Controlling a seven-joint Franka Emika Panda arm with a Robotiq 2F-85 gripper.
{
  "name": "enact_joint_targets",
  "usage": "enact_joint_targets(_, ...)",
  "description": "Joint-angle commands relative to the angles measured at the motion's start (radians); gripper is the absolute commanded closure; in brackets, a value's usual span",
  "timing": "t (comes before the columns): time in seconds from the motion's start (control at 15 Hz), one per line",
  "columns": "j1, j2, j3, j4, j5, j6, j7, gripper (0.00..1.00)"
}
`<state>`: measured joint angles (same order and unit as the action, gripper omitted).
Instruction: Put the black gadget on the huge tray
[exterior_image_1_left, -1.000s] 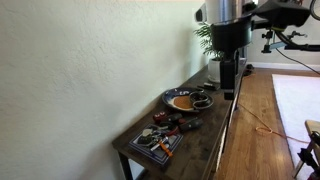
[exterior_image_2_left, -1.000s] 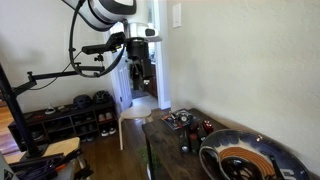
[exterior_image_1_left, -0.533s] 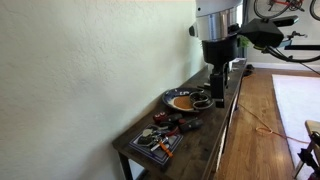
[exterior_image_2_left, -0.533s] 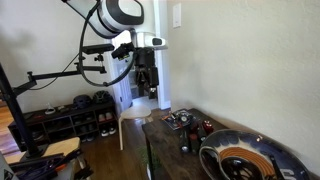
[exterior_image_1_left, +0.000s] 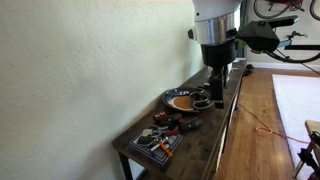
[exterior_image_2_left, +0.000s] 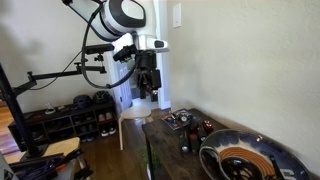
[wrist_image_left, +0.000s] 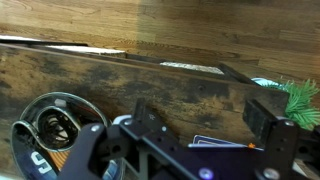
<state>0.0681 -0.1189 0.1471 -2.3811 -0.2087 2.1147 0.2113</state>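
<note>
The black gadget (exterior_image_1_left: 190, 125) lies on the dark wooden table between the two trays; it also shows in an exterior view (exterior_image_2_left: 187, 144). The huge tray (exterior_image_1_left: 176, 92), round and dark with an orange-brown centre, sits beyond it, and appears in the other views (exterior_image_2_left: 212, 157) (wrist_image_left: 22, 128). My gripper (exterior_image_1_left: 218, 92) (exterior_image_2_left: 146, 92) hangs high in the air above the table, open and empty. In the wrist view its two black fingers (wrist_image_left: 205, 120) are spread apart over bare tabletop. I cannot make out the gadget in the wrist view.
A flat rectangular tray (exterior_image_1_left: 150, 147) (exterior_image_2_left: 173, 117) of colourful items sits at the table's end. A green plant (exterior_image_1_left: 206, 38) (wrist_image_left: 300, 95) stands at the far end by the wall. A shoe rack (exterior_image_2_left: 70, 115) and tripod stand on the wood floor.
The arm has swung over toward the table and come down somewhat; the gripper now hangs above the round tray's side. Nothing on the table has moved.
</note>
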Motion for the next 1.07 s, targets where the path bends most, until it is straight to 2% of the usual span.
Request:
enact_joint_targets(0.0,-0.006,0.086,-0.018,0.030,-0.070,0.039,0.018,0.00)
enact_joint_targets(0.27,-0.001,0.177,-0.041,0.048,-0.131,0.143,0.011,0.00)
enact_joint_targets(0.73,-0.004,0.268,-0.085,0.033,-0.158,0.456,-0.119,0.00)
enact_joint_targets(0.8,-0.004,0.275,-0.090,0.031,-0.155,0.481,-0.142,0.00)
enact_joint_targets(0.87,0.011,0.269,-0.089,0.041,-0.137,0.426,-0.104,0.00)
enact_joint_targets(1.0,0.011,0.278,-0.092,0.042,-0.134,0.434,-0.111,0.00)
